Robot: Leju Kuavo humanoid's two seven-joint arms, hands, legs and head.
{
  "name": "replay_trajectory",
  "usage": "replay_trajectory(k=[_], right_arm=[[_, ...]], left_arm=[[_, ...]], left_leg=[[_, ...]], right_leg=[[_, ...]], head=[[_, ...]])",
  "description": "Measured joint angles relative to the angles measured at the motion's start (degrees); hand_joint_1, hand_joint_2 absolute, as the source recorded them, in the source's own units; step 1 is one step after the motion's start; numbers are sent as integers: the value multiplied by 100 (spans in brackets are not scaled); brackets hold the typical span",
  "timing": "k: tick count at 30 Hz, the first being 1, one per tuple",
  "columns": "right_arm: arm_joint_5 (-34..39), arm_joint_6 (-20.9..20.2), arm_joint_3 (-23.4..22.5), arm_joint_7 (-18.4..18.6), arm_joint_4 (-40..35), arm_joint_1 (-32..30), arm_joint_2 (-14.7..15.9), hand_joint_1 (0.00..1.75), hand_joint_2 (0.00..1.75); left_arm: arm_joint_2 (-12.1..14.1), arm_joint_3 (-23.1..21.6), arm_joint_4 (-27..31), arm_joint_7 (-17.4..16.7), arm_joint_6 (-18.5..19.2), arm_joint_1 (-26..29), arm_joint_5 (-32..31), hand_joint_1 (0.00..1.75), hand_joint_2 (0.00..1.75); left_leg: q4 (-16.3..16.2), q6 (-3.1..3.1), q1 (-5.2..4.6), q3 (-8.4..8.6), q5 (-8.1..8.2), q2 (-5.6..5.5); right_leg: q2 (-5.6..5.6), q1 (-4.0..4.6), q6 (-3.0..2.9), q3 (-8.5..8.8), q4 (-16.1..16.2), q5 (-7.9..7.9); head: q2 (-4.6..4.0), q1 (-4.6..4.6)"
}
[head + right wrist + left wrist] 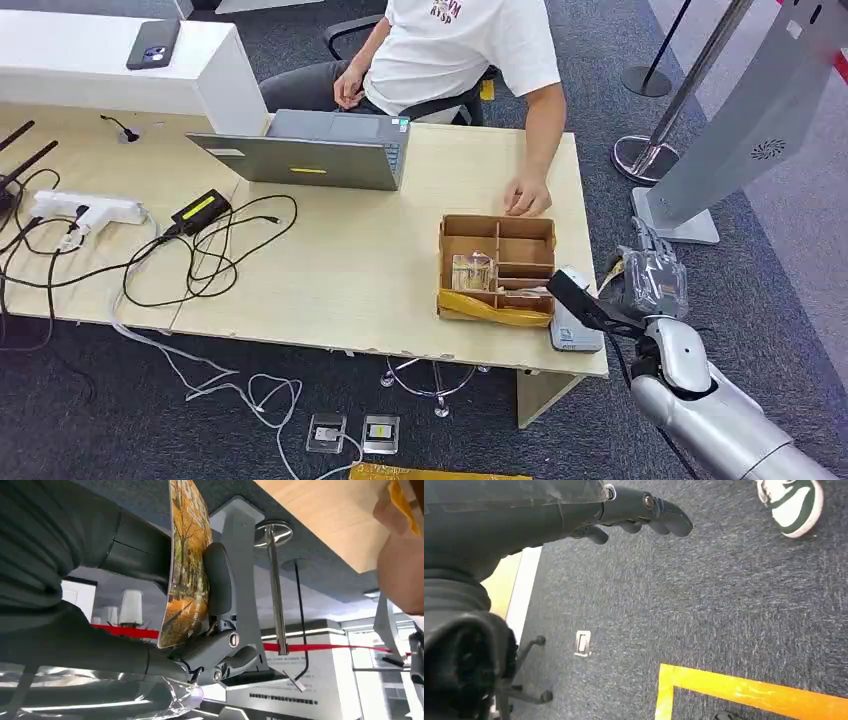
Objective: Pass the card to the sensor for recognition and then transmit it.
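Observation:
In the right wrist view a card [187, 570] printed with an autumn tree scene stands on edge, pinched between the thumb and fingers [220, 580] of my right hand [150, 580]. Seen from the head, my right hand [655, 282] hangs just off the desk's right end, beside a small grey-white sensor box [573, 328] on the front right corner. A cardboard tray [497, 232] with compartments sits left of the sensor. My left hand [634, 510] hangs over dark carpet, fingers stretched out and holding nothing.
A person in a white shirt sits behind the desk [340, 260], one hand [527, 196] resting by the tray's far edge. A laptop [310, 150], a power strip and tangled cables lie to the left. A grey kiosk [730, 130] and a barrier post [650, 150] stand on my right.

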State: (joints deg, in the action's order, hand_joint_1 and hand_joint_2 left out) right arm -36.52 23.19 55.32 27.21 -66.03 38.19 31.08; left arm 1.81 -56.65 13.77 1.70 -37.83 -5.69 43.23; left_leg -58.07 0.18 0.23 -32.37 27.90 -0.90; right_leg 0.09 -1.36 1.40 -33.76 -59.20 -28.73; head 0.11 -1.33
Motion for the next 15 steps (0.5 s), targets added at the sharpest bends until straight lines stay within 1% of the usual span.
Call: replay_trajectory(k=[8,15], right_arm=[[201,-94,-33,-120,11,-158,-98,175,175],[315,-74,-39,-162,90,-300,-188,175,175]], left_arm=[[0,-66,13,-2,2,-1,0,0,0],[2,-160,37,-39,2,-6,0,0,0]], left_leg=[[0,0,1,-1,0,0],[0,0,1,-1,0,0]], right_leg=[[0,2,0,0,0,0],[-1,2,0,-1,1,0]], head=[[0,0],[0,0]])
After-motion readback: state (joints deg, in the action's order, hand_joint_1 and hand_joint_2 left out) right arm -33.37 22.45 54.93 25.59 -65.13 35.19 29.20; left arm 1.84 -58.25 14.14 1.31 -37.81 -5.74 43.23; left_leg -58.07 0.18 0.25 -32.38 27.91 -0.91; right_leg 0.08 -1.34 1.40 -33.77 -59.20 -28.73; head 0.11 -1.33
